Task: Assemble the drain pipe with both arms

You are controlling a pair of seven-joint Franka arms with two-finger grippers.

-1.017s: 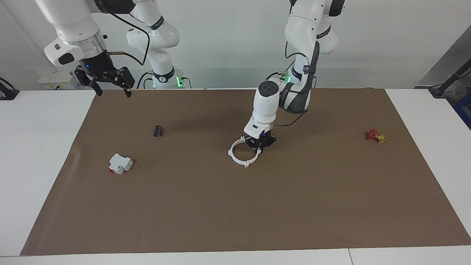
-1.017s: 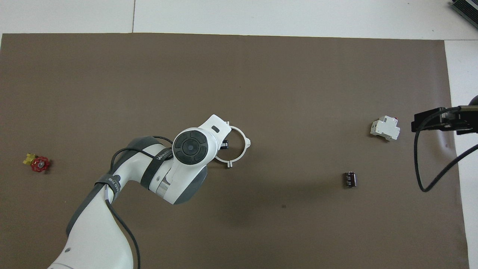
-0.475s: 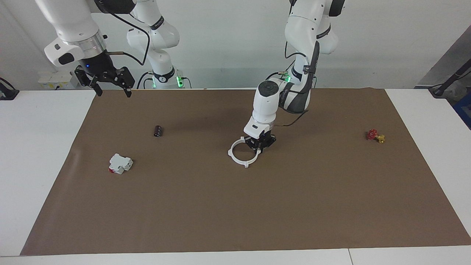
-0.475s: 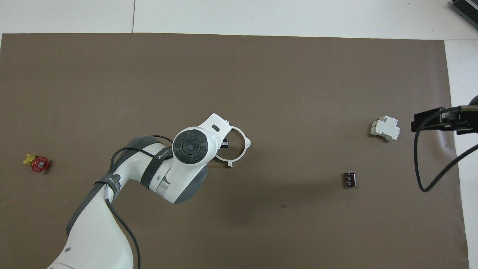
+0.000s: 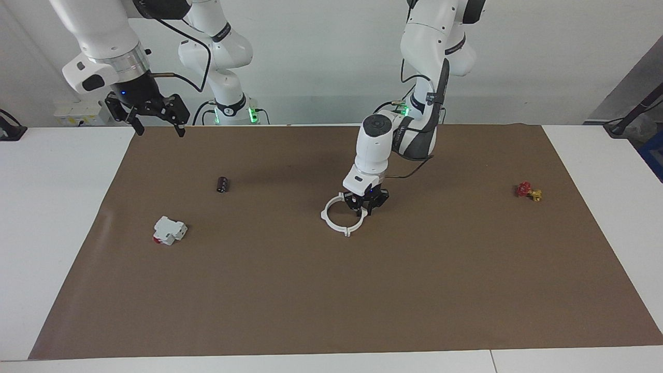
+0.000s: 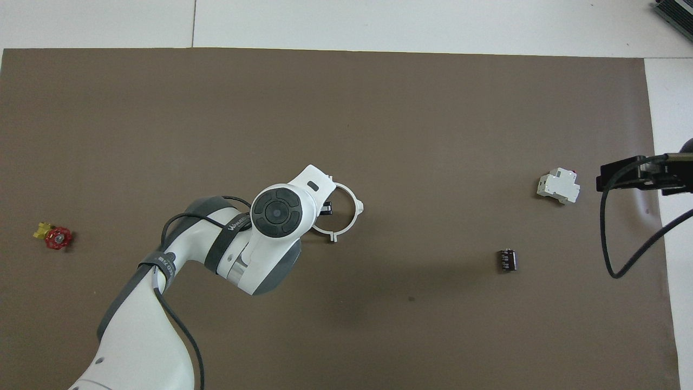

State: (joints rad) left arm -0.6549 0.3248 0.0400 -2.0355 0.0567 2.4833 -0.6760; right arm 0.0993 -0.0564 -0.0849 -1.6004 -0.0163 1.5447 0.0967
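Observation:
The drain pipe (image 5: 334, 224) lies flat on the brown mat as one closed white ring with small tabs, near the table's middle. My left gripper (image 5: 364, 210) points straight down at the part of the ring's rim toward the left arm's end. Its fingertips stand slightly apart, one on each side of the rim, so it is open. From overhead the ring (image 6: 354, 216) shows beside the left wrist, which hides most of that gripper. My right gripper (image 5: 155, 129) waits raised and open over the mat toward the right arm's end, and shows at the overhead view's edge (image 6: 639, 176).
A white-and-red blocky part (image 5: 169, 230) and a small black cylinder (image 5: 222, 184) lie on the mat toward the right arm's end. A small red and yellow valve (image 5: 528, 191) sits toward the left arm's end. White table surrounds the mat (image 5: 331, 290).
The left gripper's fingertips, pinched together on the ring's rim before, have parted a little. The ring and the right arm have stayed where they were.

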